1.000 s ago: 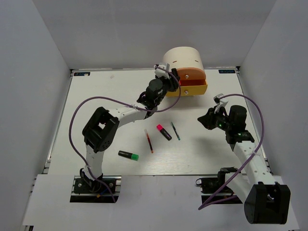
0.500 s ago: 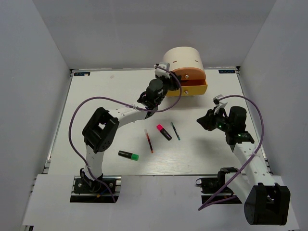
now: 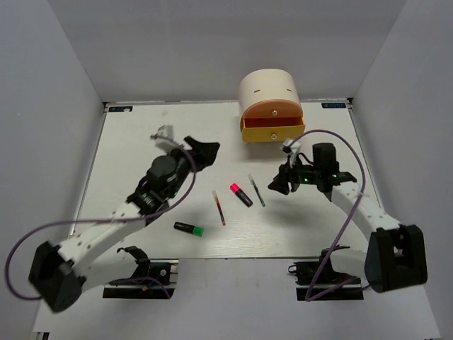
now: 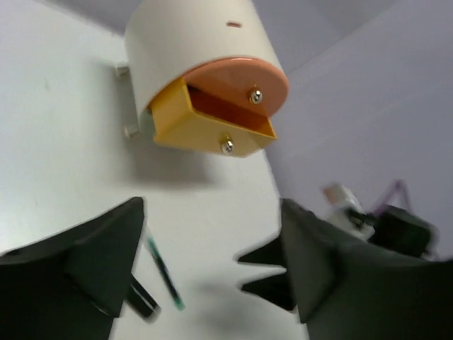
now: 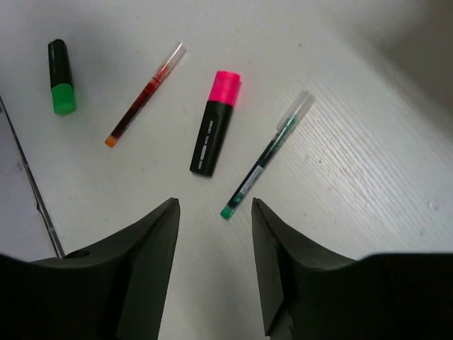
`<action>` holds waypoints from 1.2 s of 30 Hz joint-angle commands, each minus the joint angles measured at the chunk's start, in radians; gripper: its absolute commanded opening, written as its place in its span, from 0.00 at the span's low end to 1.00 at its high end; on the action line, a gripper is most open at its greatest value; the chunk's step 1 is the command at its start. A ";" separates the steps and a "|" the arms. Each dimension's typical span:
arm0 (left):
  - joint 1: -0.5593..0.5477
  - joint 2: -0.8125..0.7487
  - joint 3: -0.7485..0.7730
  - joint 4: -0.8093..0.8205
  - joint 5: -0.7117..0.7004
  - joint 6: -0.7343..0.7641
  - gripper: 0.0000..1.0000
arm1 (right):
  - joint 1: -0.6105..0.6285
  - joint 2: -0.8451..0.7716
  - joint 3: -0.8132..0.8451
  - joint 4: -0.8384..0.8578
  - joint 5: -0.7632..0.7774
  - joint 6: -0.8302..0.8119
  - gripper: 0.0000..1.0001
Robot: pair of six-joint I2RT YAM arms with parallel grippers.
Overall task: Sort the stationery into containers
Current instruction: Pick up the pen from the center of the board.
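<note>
Top external view gives us the whole table [image 3: 134,127]. At its far edge stands the cream drawer unit [image 3: 267,88]. Its yellow drawer [image 3: 272,130] is pulled out towards the arms, we think so that pieces can be dropped in from above. The pink drawer [image 3: 272,112] over it is shut. What lies inside the yellow drawer we cannot tell from any view.

The loose stationery lies in the middle of the table, between the two arms and well apart from the unit. No piece touches another, which should let each one be pinched alone. We count two highlighters: the pink highlighter [image 3: 241,194] and the green highlighter [image 3: 189,228]. We count two pens: the red pen [image 3: 219,207] and the green pen [image 3: 256,190]. That makes four pieces not yet sorted. We see one unit, with two drawer fronts visible. No eraser shows.

The right pincer [image 5: 212,227] hovers low over the table, its jaws apart with nothing between them. The green tip of the green pen lies just ahead of the gap, so we judge that this pen is its target. The left pincer [image 4: 212,255] is wide and empty too. It hangs left of the unit and nearer to us, pointing towards the open drawer, clear of the right arm.
</note>
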 commanded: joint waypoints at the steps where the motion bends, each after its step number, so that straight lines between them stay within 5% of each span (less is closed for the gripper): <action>1: 0.001 -0.196 -0.186 -0.339 -0.050 -0.342 0.92 | 0.119 0.099 0.157 -0.137 0.104 -0.081 0.51; 4: 0.001 -0.370 -0.233 -0.624 -0.071 -0.551 0.99 | 0.218 0.216 0.265 -0.170 0.153 -0.061 0.52; 7: 0.001 -0.460 -0.233 -0.918 -0.094 -0.723 0.99 | 0.289 0.342 0.441 -0.260 0.267 -0.030 0.67; 10: 0.001 -0.447 -0.175 -1.130 -0.094 -0.875 0.99 | 0.357 0.492 0.606 -0.377 0.342 0.011 0.80; 13: 0.001 -0.329 -0.109 -1.272 -0.047 -0.955 0.99 | 0.408 0.606 0.671 -0.406 0.435 0.045 0.80; 18: 0.001 -0.142 -0.101 -1.263 0.053 -0.977 0.99 | 0.440 0.705 0.708 -0.430 0.549 0.092 0.70; 29: -0.008 -0.088 -0.110 -1.234 0.076 -0.989 0.99 | 0.486 0.736 0.664 -0.403 0.560 0.109 0.64; 36: -0.017 -0.181 -0.180 -1.085 0.053 -0.755 0.99 | 0.535 0.767 0.661 -0.383 0.600 0.108 0.62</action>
